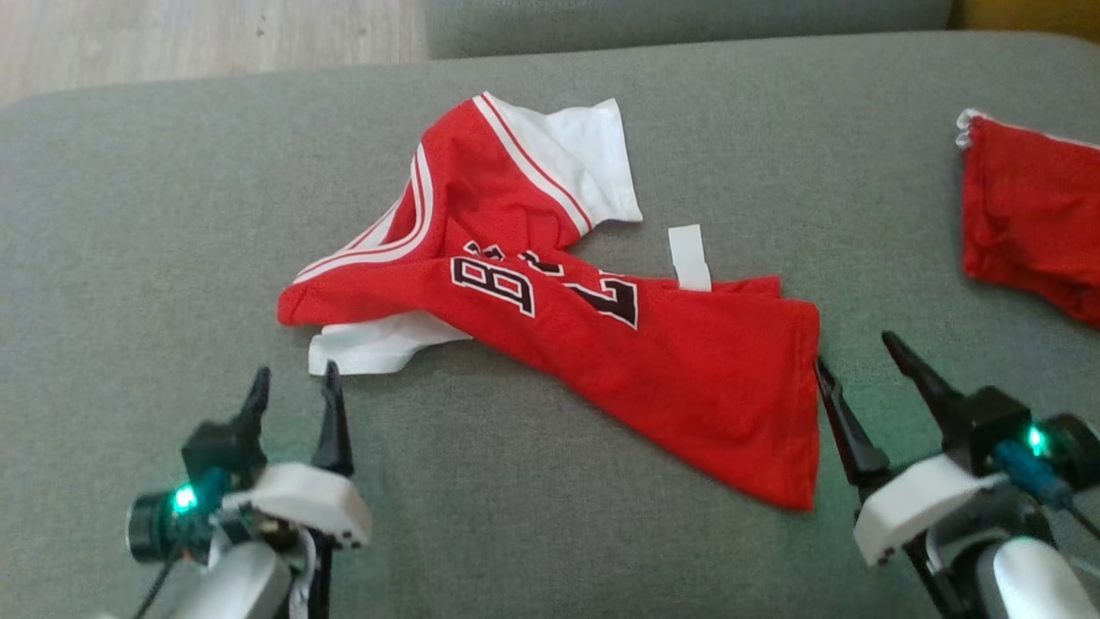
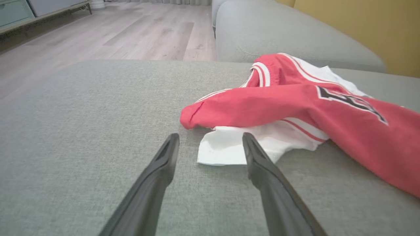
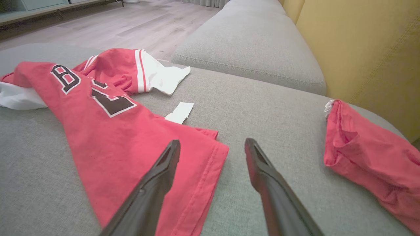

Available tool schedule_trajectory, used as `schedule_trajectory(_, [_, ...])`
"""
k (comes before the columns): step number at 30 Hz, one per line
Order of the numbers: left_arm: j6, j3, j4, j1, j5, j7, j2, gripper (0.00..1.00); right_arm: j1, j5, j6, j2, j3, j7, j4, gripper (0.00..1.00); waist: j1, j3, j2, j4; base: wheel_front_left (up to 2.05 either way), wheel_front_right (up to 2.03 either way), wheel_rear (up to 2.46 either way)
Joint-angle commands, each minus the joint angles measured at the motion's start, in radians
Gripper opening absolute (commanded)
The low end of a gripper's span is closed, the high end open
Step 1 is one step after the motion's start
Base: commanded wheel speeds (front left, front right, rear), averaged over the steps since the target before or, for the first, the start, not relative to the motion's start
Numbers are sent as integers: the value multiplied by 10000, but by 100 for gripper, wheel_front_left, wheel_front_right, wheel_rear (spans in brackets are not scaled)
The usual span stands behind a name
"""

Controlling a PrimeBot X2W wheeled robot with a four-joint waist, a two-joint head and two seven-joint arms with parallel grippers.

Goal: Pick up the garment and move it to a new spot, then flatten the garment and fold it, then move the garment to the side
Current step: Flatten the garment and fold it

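Crumpled and twisted garment (image 1: 550,335) in the middle of the grey sofa cushion (image 1: 129,215), one white sleeve (image 1: 369,348) tucked under at the near side. Just beside that sleeve the left end effector (image 1: 296,371), just beside the hem (image 1: 808,404) the right end effector (image 1: 855,352) — both wide open, holding nothing. Looks like the flattening step. Next calls for pinching sleeve and hem, then drawing them apart — gently.

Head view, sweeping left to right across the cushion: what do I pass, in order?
From the left: left pincer → red jersey → right pincer → second red garment at the right edge.
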Motion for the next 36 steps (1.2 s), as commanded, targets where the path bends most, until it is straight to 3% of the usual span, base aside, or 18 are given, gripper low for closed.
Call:
schedule_trajectory(1, [-55, 429, 152, -792, -95, 120, 166, 100, -520, -21, 71, -316, 284, 69, -366, 100, -1, 204, 0, -76, 0, 0, 0])
schedule_trajectory(9, [-637, 202, 2177, -1821, -390, 849, -133, 100, -1342, 85, 71, -560, 602, 63, -84, 100, -1, 554, 0, -318, 0, 0, 0])
schedule_trajectory(10, [-692, 141, 2345, -1900, -371, 913, -142, 80, -1389, 78, 71, -552, 615, 57, -67, 100, -1, 576, 0, -345, 0, 0, 0])
schedule_trajectory(11, [-718, 117, 2475, -1972, -362, 927, -162, 47, -1428, 74, 71, -528, 606, 44, -59, 100, -1, 602, 0, -367, 0, 0, 0])
schedule_trajectory(12, [-742, 113, 2584, -2042, -372, 918, -200, 43, -1459, 69, 71, -501, 593, 31, -54, 100, -1, 633, 0, -380, 0, 0, 0])
schedule_trajectory(14, [-811, 111, 2773, -2154, -411, 890, -272, 50, -1507, 62, 71, -445, 554, 4, -27, 100, -1, 675, 0, -392, 0, 0, 0])
schedule_trajectory(15, [-846, 107, 2860, -2199, -428, 871, -307, 69, -1522, 64, 71, -415, 535, -18, -8, 100, -1, 687, 0, -393, 0, 0, 0])
schedule_trajectory(16, [-892, 97, 2950, -2236, -458, 882, -345, 73, -1530, 61, 71, -390, 519, -38, 13, 100, -1, 696, 0, -394, 0, 0, 0])
schedule_trajectory(17, [-930, 79, 3034, -2271, -477, 894, -379, 69, -1531, 58, 71, -360, 504, -56, 31, 100, -1, 705, 0, -392, 0, 0, 0])
schedule_trajectory(18, [-964, 63, 3111, -2307, -493, 904, -411, 50, -1532, 53, 71, -331, 489, -74, 50, 100, -1, 714, 0, -389, 0, 0, 0])
schedule_trajectory(20, [-1030, 36, 3247, -2375, -522, 902, -472, 35, -1551, 46, 71, -284, 466, -115, 102, 100, -1, 724, 0, -379, 0, 0, 0])
schedule_trajectory(21, [-1030, 36, 3247, -2375, -522, 902, -472, 35, -1551, 46, 71, -284, 466, -115, 102, 100, -1, 724, 0, -379, 0, 0, 0])
schedule_trajectory(23, [-1091, 37, 3346, -2436, -560, 844, -539, 7, -1569, 33, 71, -237, 443, -149, 131, 100, -1, 720, 0, -357, 0, 0, 0])
schedule_trajectory(24, [-1119, 45, 3368, -2463, -571, 772, -575, 0, -1578, 29, 71, -219, 420, -172, 147, 100, -1, 714, 0, -334, 0, 0, 0])
schedule_trajectory(36, [-1091, 29, 2607, -1807, -516, -83, -504, 0, -1249, -93, 71, 30, 71, -302, 381, 100, -1, 277, 0, 248, 0, 0, 0])
